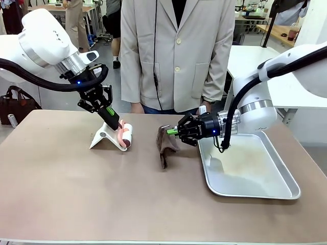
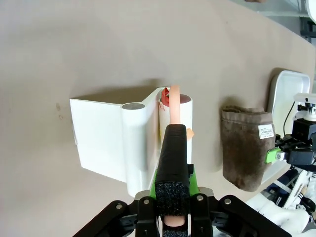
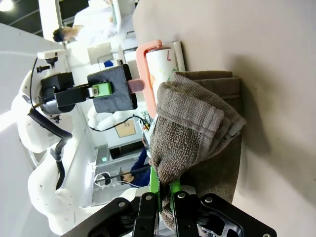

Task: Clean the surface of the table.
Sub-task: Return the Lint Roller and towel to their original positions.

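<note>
The brownish table carries a white stand with a white lint roller on a salmon handle lying against it. My left gripper is shut on that handle, its fingers angled down. The left wrist view has the black fingers clamped on the handle, the roller beside the stand. A folded brown cloth hangs with its lower edge on the table, and my right gripper is shut on its upper corner. In the right wrist view the cloth bunches over the gripper.
A shiny metal tray lies on the table at the right, under my right arm. A person in a pale jacket stands at the far edge. A brown bag sits beyond the table's left corner. The near half of the table is open.
</note>
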Tool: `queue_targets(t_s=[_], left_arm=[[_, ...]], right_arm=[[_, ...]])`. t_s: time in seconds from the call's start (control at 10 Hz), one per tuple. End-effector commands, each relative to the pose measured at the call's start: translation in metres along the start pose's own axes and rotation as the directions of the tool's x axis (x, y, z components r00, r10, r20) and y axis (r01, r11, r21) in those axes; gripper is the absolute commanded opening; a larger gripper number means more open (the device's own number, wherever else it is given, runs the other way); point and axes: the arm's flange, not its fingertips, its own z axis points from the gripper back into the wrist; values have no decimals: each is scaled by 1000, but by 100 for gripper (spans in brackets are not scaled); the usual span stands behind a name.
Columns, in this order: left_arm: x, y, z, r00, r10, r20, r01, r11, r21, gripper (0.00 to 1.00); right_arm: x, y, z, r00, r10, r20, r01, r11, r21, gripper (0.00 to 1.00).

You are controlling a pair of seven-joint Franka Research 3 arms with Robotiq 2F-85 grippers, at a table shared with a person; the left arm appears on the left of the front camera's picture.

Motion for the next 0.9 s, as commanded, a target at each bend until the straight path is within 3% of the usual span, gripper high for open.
queue_targets(t_s=[0.0, 0.8], left_arm=[[5, 2, 0, 1000, -2, -5, 2, 1000, -18, 22], [2, 39, -16, 999, 30, -13, -32, 994, -106, 22]], right_arm=[[7, 5, -6, 1000, -15, 21, 15, 1000, 2, 9], [9, 5, -11, 999, -37, 20, 37, 999, -11, 9]])
